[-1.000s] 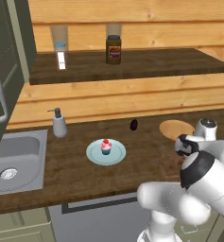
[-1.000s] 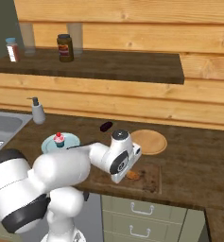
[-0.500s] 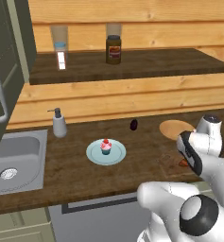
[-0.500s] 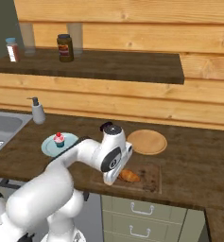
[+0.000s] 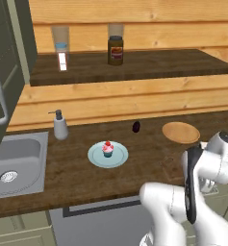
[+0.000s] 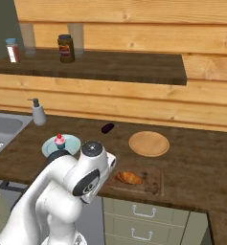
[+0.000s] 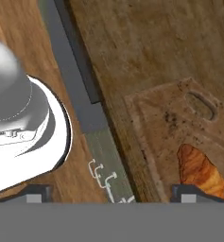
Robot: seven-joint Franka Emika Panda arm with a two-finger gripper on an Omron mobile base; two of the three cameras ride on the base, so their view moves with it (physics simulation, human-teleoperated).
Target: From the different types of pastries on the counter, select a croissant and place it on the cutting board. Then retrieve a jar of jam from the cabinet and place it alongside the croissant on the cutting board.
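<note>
The orange-brown croissant point(image 6: 128, 178) lies on the brown cutting board point(image 6: 151, 181) near the front edge of the dark wood counter point(image 6: 201, 160). In the hand view my gripper point(image 7: 112, 193) is open and holds nothing. Its fingertips point(image 7: 188, 193) stand wide apart above the counter's front edge, and the croissant point(image 7: 201, 172) rests on the board point(image 7: 175, 118) just beside the right tip. A pink-frosted cupcake point(image 6: 60, 140) sits on a pale blue plate point(image 6: 71, 143) to the left. The jar of jam is on the shelf. A dark grey-green cabinet door point(image 5: 7, 57) hangs at the far left.
A round wooden plate point(image 6: 149, 143) lies behind the board and a tiny dark object point(image 6: 107, 128) near it. A soap dispenser point(image 5: 60, 126) stands beside the sink point(image 5: 14, 163). A brown black-lidded jar point(image 5: 115, 50) and a shaker point(image 5: 61, 55) stand on the shelf. Drawer fronts point(image 6: 143, 225) run below.
The gripper has opened and let go of the croissant, which now lies on the cutting board. The hand has risen and drawn back to the left of it.
</note>
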